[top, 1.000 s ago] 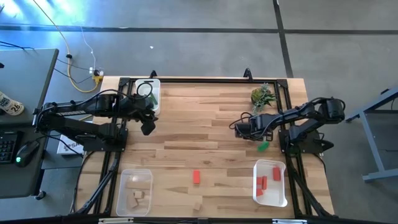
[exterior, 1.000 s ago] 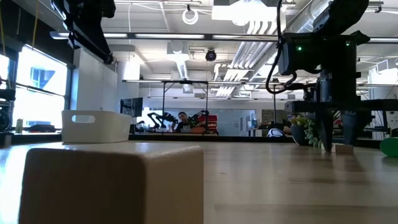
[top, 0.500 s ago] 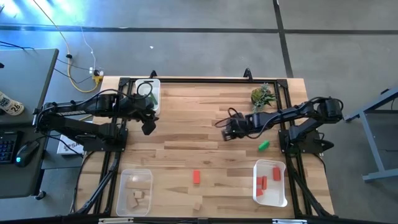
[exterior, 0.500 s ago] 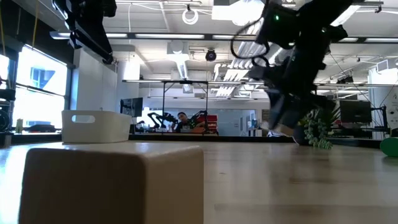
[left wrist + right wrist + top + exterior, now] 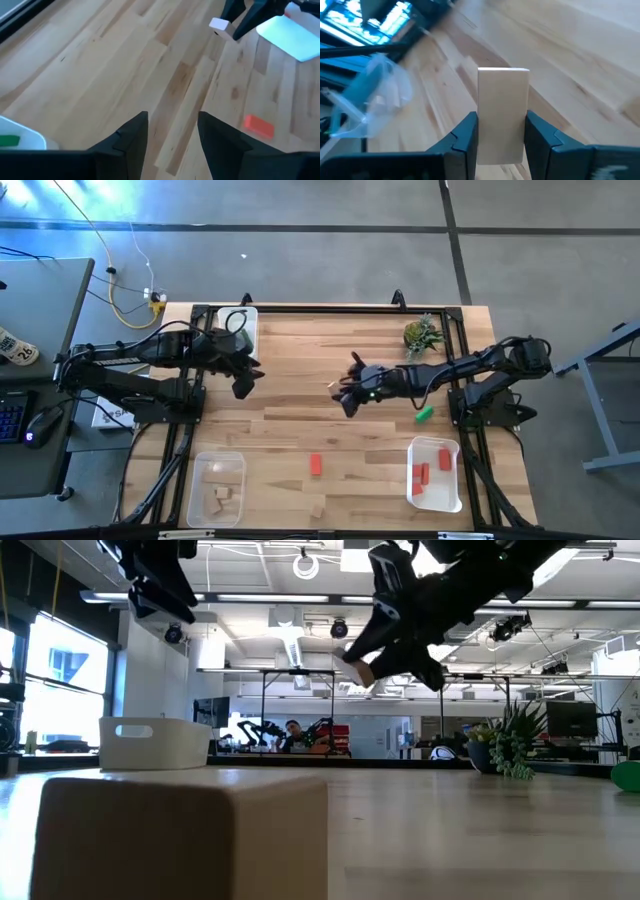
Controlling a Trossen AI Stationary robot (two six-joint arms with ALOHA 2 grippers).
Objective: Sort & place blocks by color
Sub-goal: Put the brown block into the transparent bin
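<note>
- I'm watching the right gripper (image 5: pixel 345 392) reaching out over the middle of the table (image 5: pixel 300 395), clenched on a plain tan block (image 5: pixel 503 112); the block is sitting upright between its two fingers (image 5: pixel 463 137) and is lifted clear of the wood, as the low view shows (image 5: pixel 362 672).
- From the left wrist view I'm seeing that same tan block (image 5: pixel 220 26) pinched at the tip of the right arm, hanging above the tabletop.
- The left gripper (image 5: pixel 243 383) is hovering near the far left part of the table, just beside the white bin (image 5: pixel 240 323); its fingers (image 5: pixel 131 137) are standing apart and nothing is between them.
- A green block (image 5: pixel 9 141) is lying inside that white bin.
- A loose red block (image 5: pixel 316 464) is lying on the near middle of the table, and a tan block (image 5: pixel 318 509) is resting at the near edge, filling the foreground of the low view (image 5: pixel 180 835).
- A loose green block (image 5: pixel 424 414) is lying on the wood near the right arm's base, apart from the potted plant (image 5: pixel 421 335).
- The near-left clear tray (image 5: pixel 200 480) is holding tan blocks (image 5: pixel 222 497); the near-right white tray (image 5: pixel 450 490) is holding red blocks (image 5: pixel 420 475).
</note>
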